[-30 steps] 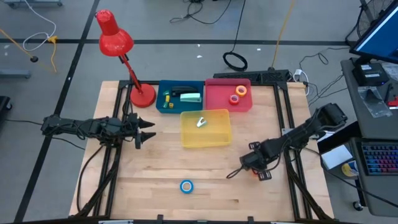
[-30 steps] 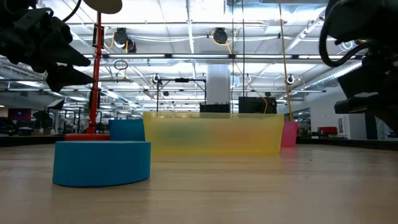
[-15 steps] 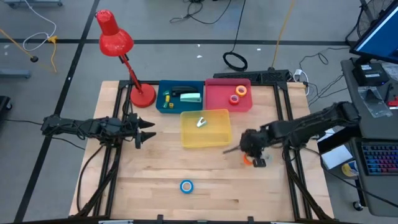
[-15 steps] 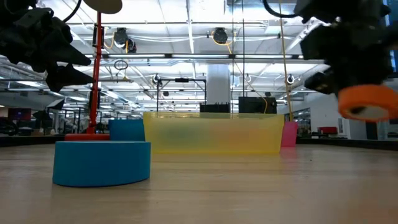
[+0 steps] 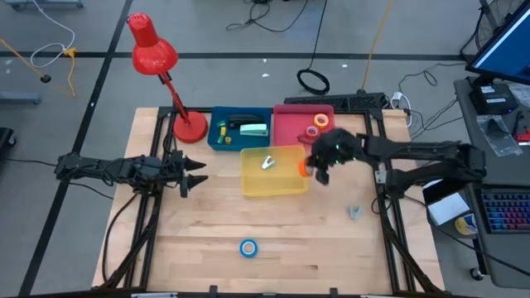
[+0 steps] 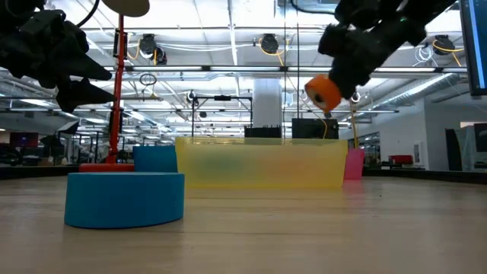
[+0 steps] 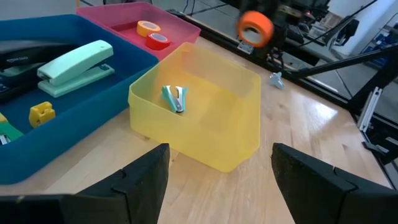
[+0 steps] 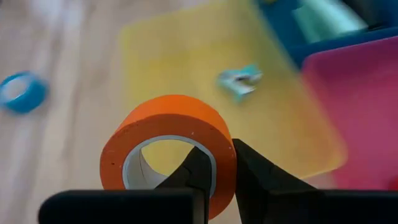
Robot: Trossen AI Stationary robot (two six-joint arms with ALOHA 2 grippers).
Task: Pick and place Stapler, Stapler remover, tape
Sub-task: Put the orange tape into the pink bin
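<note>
A: Scanning from the left: left gripper (image 5: pixel 197 173) waits over the table's left side, fingers spread, nothing in them. Then blue bin (image 5: pixel 240 130), yellow bin (image 5: pixel 274 171), pink bin (image 5: pixel 304 127).

B: Contents, counted?

A: Blue bin: two staplers, one dark (image 7: pixel 25 51), one pale green (image 7: pixel 74 67), plus small yellow bits I cannot identify. Yellow bin: one teal staple remover (image 7: pixel 176 98). Pink bin: two tape rolls, yellow (image 5: pixel 322 121) and red (image 5: pixel 312 132). One blue tape roll (image 5: pixel 248 247) lies alone on the table, near the front edge. A small grey object (image 5: pixel 354 213) lies right of the yellow bin; cannot tell what.

B: And the right arm?

A: Right gripper (image 8: pixel 215 167) is closed on the orange tape roll (image 8: pixel 168 140), pinching one wall of the ring, one finger inside the core. It hangs in the air at the yellow bin's right edge, near the pink bin.

B: Handling?

A: Judged light and stiff; smooth sides may slip. Pinching through the wall seems the surest hold. Four rolls in total.
</note>
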